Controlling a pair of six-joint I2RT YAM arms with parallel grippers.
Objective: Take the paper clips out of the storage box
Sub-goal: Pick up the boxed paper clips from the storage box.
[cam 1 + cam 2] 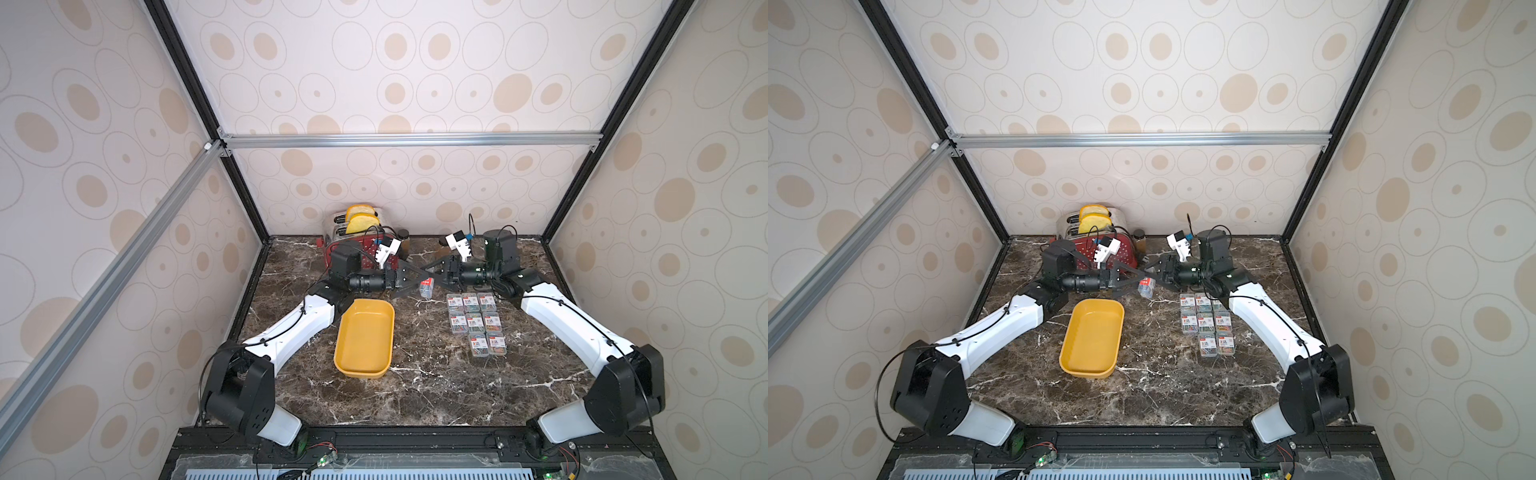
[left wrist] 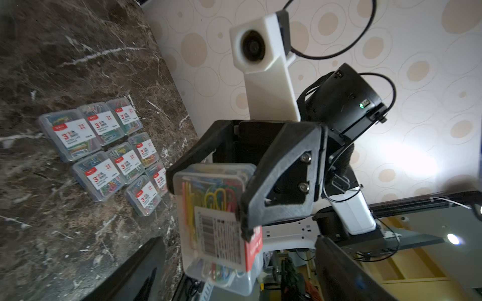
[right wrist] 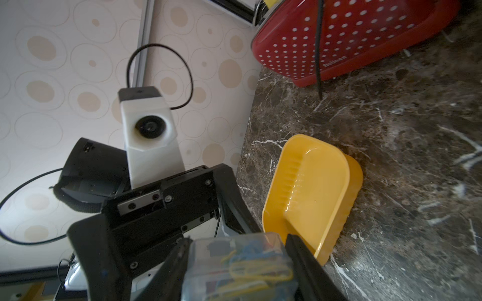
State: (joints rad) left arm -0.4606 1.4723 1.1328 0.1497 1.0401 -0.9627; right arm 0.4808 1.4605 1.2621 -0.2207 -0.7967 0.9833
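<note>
**Left arm [image 1: 291,328] and right arm [image 1: 561,316] meet at one held clip case [image 1: 427,289]**

Bases of the two arms stand nearest the viewer, one on either side of the storage box [image 1: 365,332]. Both arms reach past its far end. The dark marble table [image 1: 415,395] carries everything else. The red white-dotted toaster [image 1: 365,253], with bread slices standing in its slots, sits beyond the box's far end at the back wall. The storage box, mustard-yellow and shallow, lies flat on the table between the arms, closer to the left one. Eight clip cases [image 1: 475,322] lie label-up in a tight block on the table to the box's right, well apart from it: two rows of three and one row of two. The held clip case hangs clear of the table, just beyond the box's far right corner. It is pinched between the fingers of the right gripper [image 2: 208,203]. The left gripper [image 1: 417,283] faces it with jaws spread wide, its fingers standing off to either side of the case.
</note>
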